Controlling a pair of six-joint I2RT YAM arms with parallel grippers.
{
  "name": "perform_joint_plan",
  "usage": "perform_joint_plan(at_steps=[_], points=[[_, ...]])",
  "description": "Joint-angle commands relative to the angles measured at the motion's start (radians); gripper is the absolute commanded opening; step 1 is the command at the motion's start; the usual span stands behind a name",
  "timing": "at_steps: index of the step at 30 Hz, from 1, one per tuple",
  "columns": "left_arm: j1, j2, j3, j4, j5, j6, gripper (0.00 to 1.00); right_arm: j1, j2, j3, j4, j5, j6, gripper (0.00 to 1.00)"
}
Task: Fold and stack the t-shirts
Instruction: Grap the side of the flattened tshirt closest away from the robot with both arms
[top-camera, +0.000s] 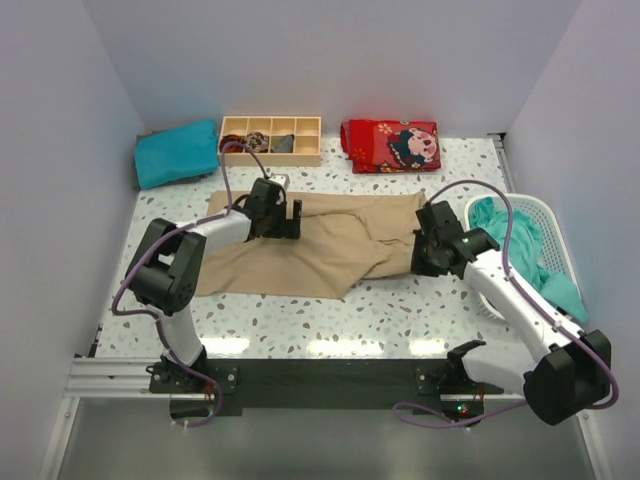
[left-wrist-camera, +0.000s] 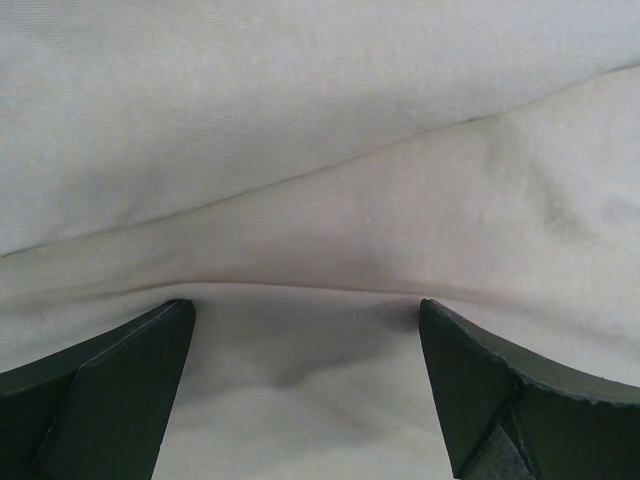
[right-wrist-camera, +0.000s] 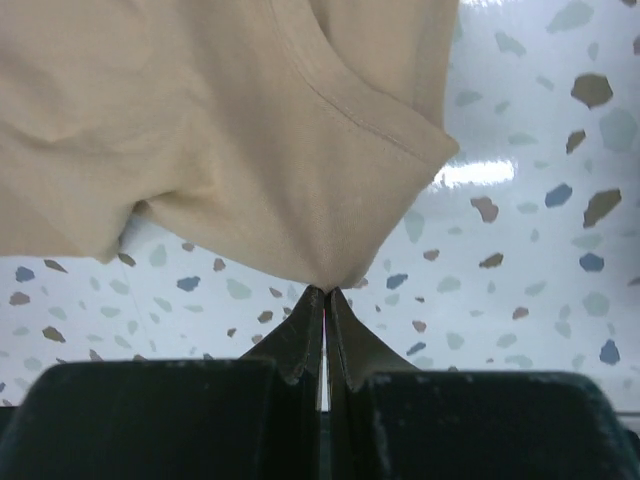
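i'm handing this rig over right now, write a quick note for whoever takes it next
Left hand: open, fingers either side of a fold in the tan t-shirt, not gripping.
Right hand: shut on the tan t-shirt's right-side edge.
The tan t-shirt lies rumpled mid-table. Teal t-shirts, count unclear, are heaped in the white basket at right. A folded teal bundle sits in the far left corner.
Done: apparently that one teal fold.
Left: fold the tan one, stack it, then empty the basket.
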Motion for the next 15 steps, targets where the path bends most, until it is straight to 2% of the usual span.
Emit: perform_joint_plan(at_steps=[1,4,7,11,12,13,15], points=[[0.0,0.027,0.028,-0.032,-0.014,0.037,1.0,0.002,-0.097,0.04,-0.175,0.039,0.054,0.0],[0.0,0.041,0.027,-0.033,-0.014,0.044,1.0,0.001,-0.144,0.081,-0.187,0.132,0.053,0.0],[0.0,0.056,0.037,-0.046,-0.012,0.05,1.0,0.001,-0.103,0.144,-0.188,0.203,0.033,0.0],[0.0,0.058,0.045,-0.063,-0.005,0.06,1.0,0.002,-0.048,0.186,-0.165,0.218,0.011,0.0],[0.0,0.058,0.046,-0.066,-0.001,0.062,1.0,0.001,-0.037,0.183,-0.157,0.208,-0.003,0.15],[0.0,0.055,0.046,-0.066,0.0,0.062,1.0,0.001,-0.008,0.18,-0.166,0.206,-0.012,0.37],[0.0,0.046,0.042,-0.067,0.009,0.056,1.0,0.002,0.01,0.144,-0.152,0.209,-0.021,0.49]])
